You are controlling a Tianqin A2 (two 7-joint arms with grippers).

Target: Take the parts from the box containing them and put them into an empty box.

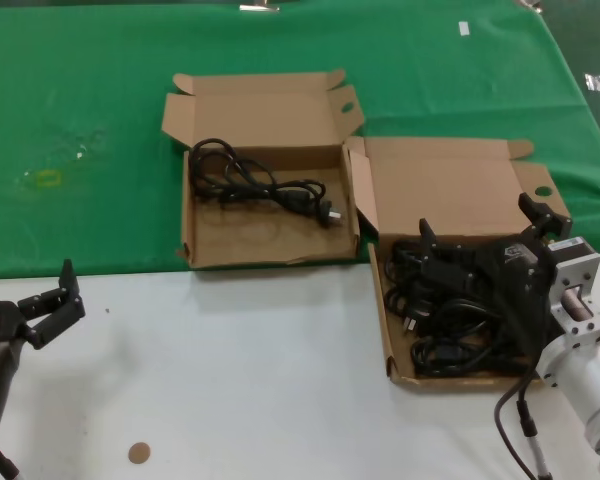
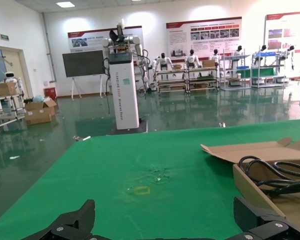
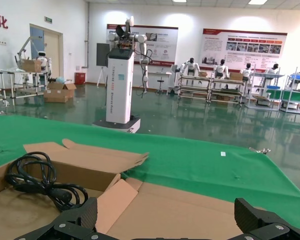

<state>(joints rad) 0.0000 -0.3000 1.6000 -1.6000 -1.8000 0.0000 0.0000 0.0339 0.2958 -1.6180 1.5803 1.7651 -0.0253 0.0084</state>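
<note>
On the worktop [image 1: 230, 380], white in front and green behind, the right tool [image 1: 485, 240] hangs spread over the box containing them [image 1: 440, 190], heaped with the parts [image 1: 450, 315]. One cord [image 1: 255, 182] already lies in the empty box [image 1: 265, 110]; the left tool [image 1: 52, 305] waits spread, at the left side. The step in hand looks like another pick, calling for a descent and a pinch on one cord.

Folded-back lids [image 1: 260, 108] lie beyond both boxes' far sides; near sides open.

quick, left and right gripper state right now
Left gripper: open, empty, parked at the table's left side.
Right gripper: open, holding nothing, over the box of power cords.
</note>
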